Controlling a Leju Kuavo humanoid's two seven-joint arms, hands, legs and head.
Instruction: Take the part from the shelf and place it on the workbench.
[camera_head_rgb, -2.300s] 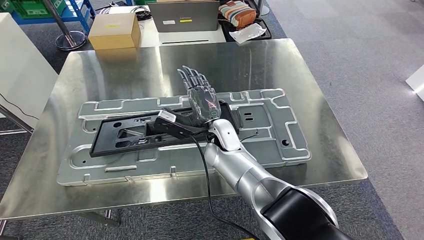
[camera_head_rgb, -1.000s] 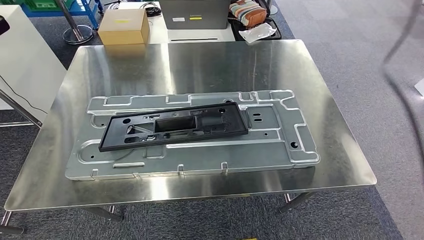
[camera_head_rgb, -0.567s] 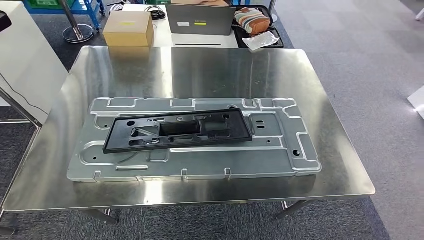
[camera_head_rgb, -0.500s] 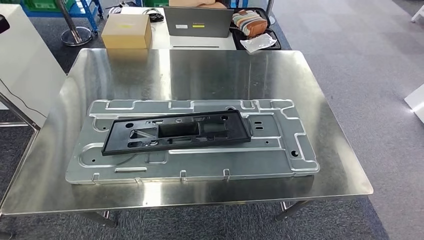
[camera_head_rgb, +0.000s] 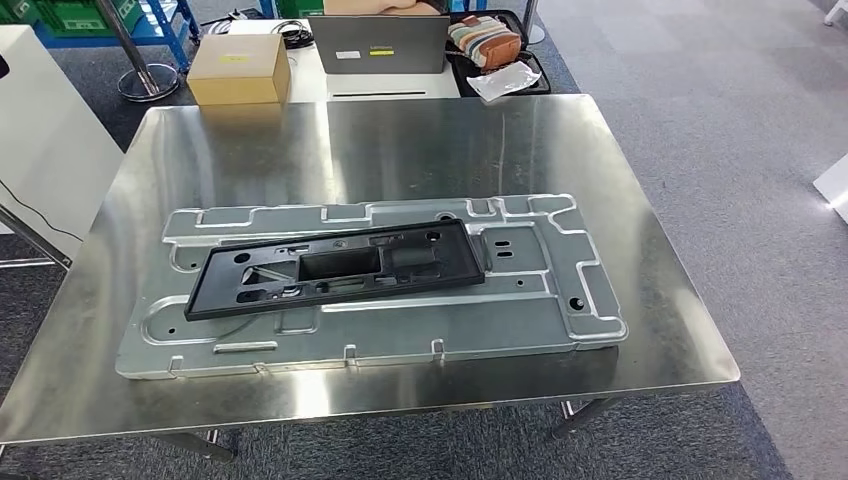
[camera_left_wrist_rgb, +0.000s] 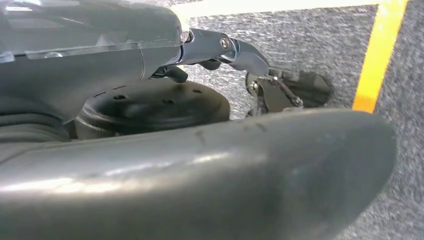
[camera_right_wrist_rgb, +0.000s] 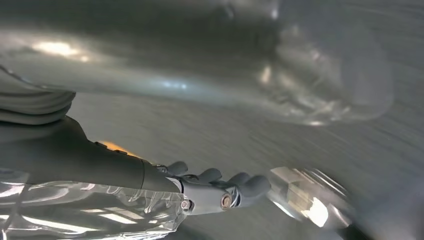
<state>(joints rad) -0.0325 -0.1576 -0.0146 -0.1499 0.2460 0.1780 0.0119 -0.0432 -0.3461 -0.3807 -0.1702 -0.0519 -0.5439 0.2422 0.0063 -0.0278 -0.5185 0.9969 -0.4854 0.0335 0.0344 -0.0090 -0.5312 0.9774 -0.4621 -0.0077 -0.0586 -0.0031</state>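
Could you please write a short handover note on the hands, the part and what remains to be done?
Left hand: hangs over grey carpet, fingers open, holding nothing. Right hand: blurred, holds nothing, fingers apart.
The long black plastic frame part lies flat on the large stamped silver metal panel, which rests on the shiny steel workbench.
Done: part placed and released.
Left: nothing evident; perhaps check the part's seating.

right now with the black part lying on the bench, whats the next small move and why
Probably none on the part: keep both arms lowered and stop. The black part lies flat on the stamped metal panel on the workbench, with no hand on it. The right hand holds nothing, fingers slightly curled; the left hand hangs over the floor. The placing looks done.
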